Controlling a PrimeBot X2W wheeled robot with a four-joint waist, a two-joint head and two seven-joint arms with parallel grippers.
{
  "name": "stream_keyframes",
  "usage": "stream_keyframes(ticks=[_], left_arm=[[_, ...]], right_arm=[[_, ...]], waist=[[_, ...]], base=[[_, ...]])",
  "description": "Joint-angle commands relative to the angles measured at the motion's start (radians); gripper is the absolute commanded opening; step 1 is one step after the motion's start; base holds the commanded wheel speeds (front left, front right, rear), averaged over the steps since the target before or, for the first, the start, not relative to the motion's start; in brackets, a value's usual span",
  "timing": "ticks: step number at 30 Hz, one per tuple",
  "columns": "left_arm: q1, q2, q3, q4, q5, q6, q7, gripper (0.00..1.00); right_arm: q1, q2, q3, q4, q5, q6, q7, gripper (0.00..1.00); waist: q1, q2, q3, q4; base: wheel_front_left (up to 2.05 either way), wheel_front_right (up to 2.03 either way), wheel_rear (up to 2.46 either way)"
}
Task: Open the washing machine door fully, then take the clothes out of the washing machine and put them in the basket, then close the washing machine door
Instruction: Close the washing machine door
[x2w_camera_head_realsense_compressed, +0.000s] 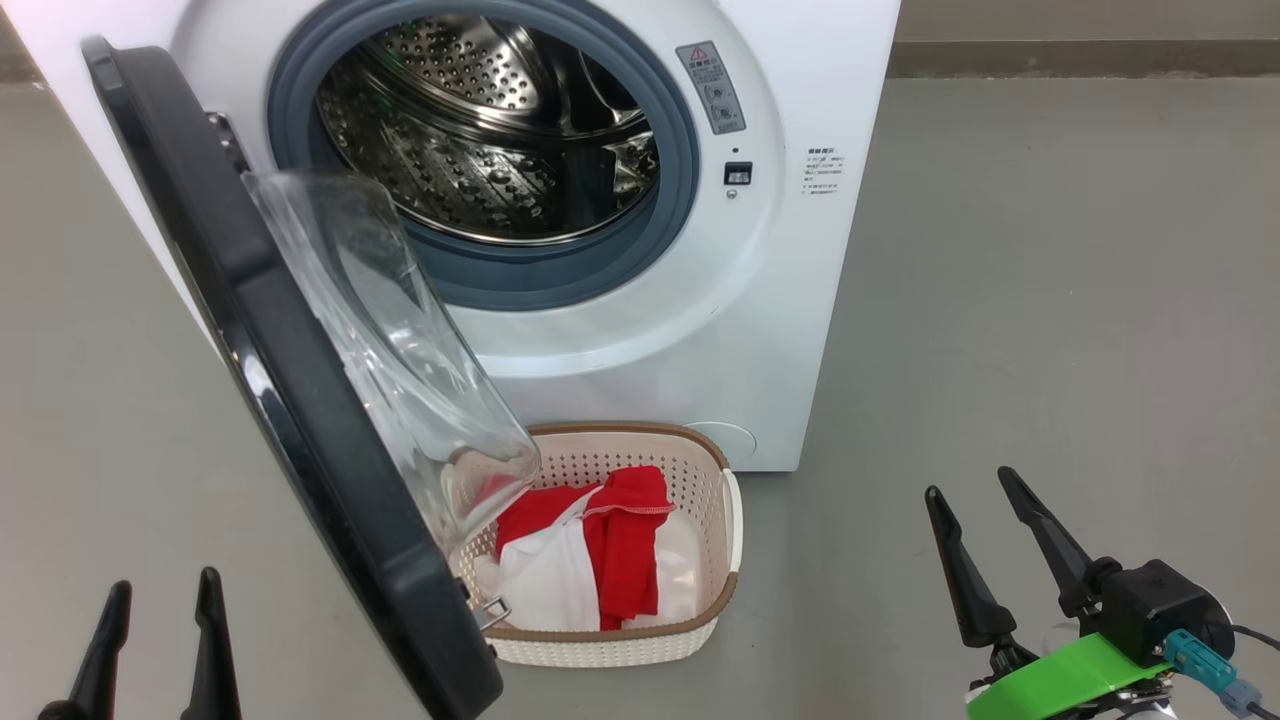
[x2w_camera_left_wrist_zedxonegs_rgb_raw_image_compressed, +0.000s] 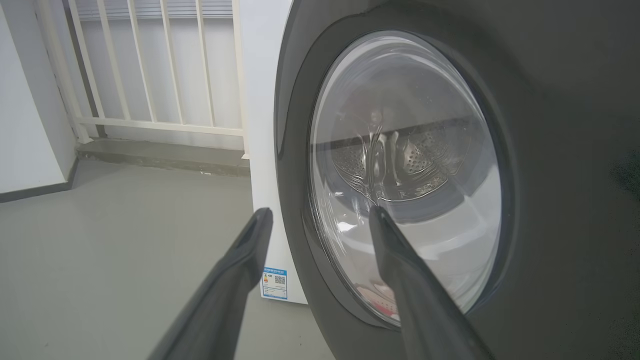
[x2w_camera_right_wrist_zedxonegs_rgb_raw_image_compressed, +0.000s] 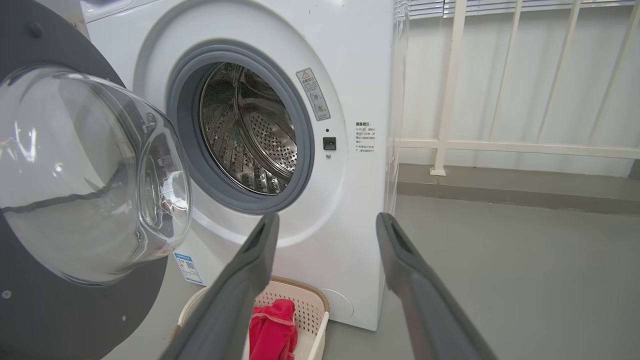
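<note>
The white washing machine (x2w_camera_head_realsense_compressed: 700, 330) stands with its door (x2w_camera_head_realsense_compressed: 290, 400) swung open toward me, black rim and clear glass bowl facing right. No clothes show in the part of its steel drum (x2w_camera_head_realsense_compressed: 490, 130) that I can see. Red and white clothes (x2w_camera_head_realsense_compressed: 590, 560) lie in the cream basket (x2w_camera_head_realsense_compressed: 715, 590) on the floor below the opening. My left gripper (x2w_camera_head_realsense_compressed: 160, 595) is open at the lower left, on the door's outer side, close to its rim (x2w_camera_left_wrist_zedxonegs_rgb_raw_image_compressed: 560, 150). At the lower right, my right gripper (x2w_camera_head_realsense_compressed: 968, 480) is open and empty, right of the basket (x2w_camera_right_wrist_zedxonegs_rgb_raw_image_compressed: 312, 312).
Grey floor (x2w_camera_head_realsense_compressed: 1050, 300) spreads to the right of the washing machine. A white railing (x2w_camera_right_wrist_zedxonegs_rgb_raw_image_compressed: 500, 145) on a low ledge runs behind it. The open door hangs over the basket's left part.
</note>
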Motion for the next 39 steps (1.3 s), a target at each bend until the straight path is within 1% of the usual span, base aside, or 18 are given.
stream_keyframes(ticks=[1,15,16,17,18,19,20,21,26,28,30,34,36,37,39], left_arm=[[-0.032,0.015,0.033,-0.021,0.018,-0.006,-0.012,1.00],[-0.041,0.022,0.030,-0.001,0.023,-0.007,-0.012,1.00],[-0.041,0.024,0.028,0.000,0.030,-0.007,-0.012,0.97],[-0.040,0.025,0.028,0.002,0.035,-0.007,-0.012,0.82],[-0.040,0.025,0.027,0.005,0.038,-0.007,-0.012,0.45],[-0.041,0.023,0.030,0.007,0.041,-0.007,-0.012,0.35],[-0.042,0.020,0.036,0.013,0.039,-0.007,-0.012,0.11],[-0.045,0.017,0.039,0.019,0.038,-0.007,-0.012,0.00],[-0.082,0.006,0.062,0.036,0.005,-0.007,-0.012,0.00],[-0.109,-0.004,0.077,0.044,-0.062,-0.007,-0.006,0.00],[-0.137,-0.013,0.087,0.031,-0.154,-0.007,0.032,0.00],[-0.178,-0.024,0.110,-0.035,-0.345,0.001,0.152,0.00],[-0.197,-0.029,0.115,-0.078,-0.506,0.009,0.238,0.00],[-0.203,-0.030,0.115,-0.101,-0.604,0.022,0.281,0.00],[-0.205,-0.030,0.106,-0.150,-0.796,0.073,0.346,0.00]], right_arm=[[-0.026,-0.008,0.022,-0.024,-0.006,0.007,-0.006,1.00],[-0.026,-0.006,0.020,-0.022,-0.006,0.007,-0.006,1.00],[-0.026,-0.005,0.020,-0.023,-0.006,0.007,-0.006,1.00],[-0.027,-0.005,0.020,-0.023,-0.005,0.007,-0.006,1.00],[-0.027,-0.004,0.020,-0.023,-0.005,0.007,-0.006,1.00],[-0.027,-0.004,0.021,-0.023,-0.005,0.007,-0.006,1.00],[-0.027,-0.004,0.021,-0.023,-0.004,0.007,-0.006,1.00],[-0.027,-0.004,0.021,-0.023,-0.004,0.007,-0.006,1.00],[-0.024,-0.005,0.019,-0.021,-0.003,0.007,-0.006,1.00],[-0.022,-0.005,0.019,-0.021,-0.003,0.007,-0.006,1.00],[-0.020,-0.004,0.019,-0.020,-0.002,0.007,-0.006,1.00],[-0.016,-0.001,0.022,-0.020,0.000,0.007,-0.006,1.00],[-0.015,0.001,0.023,-0.020,0.002,0.007,-0.006,1.00],[-0.015,0.003,0.025,-0.020,0.003,0.007,-0.006,1.00],[-0.013,0.004,0.028,-0.020,0.004,0.007,-0.006,1.00]], waist=[[0.0000,0.0000,0.000,0.000],[0.0000,0.0000,0.000,0.002],[0.0000,0.0000,0.000,0.002],[0.0000,0.0000,0.001,0.002],[0.0000,0.0000,0.001,0.002],[0.0000,0.0000,0.001,0.002],[0.0000,0.0000,0.001,0.001],[0.0000,0.0000,0.001,0.002],[0.0000,0.0000,-0.001,0.005],[0.0000,0.0000,-0.004,0.006],[0.0000,0.0000,-0.008,0.006],[0.0000,0.0000,-0.014,0.004],[0.0000,0.0000,-0.016,0.001],[0.0000,0.0000,-0.017,-0.001],[0.0000,0.0000,-0.018,-0.005]], base=[[0.00,0.00,0.00],[0.00,0.00,0.00],[0.00,0.00,0.00],[0.00,0.00,0.00],[0.00,0.00,0.00],[0.00,0.00,0.00],[0.00,0.00,0.00],[0.00,0.00,0.00],[0.00,0.00,0.00],[0.00,0.00,0.00],[0.00,0.00,0.00],[0.00,0.00,0.00],[0.00,0.00,0.00],[0.00,0.00,0.00],[0.00,0.00,0.00]])
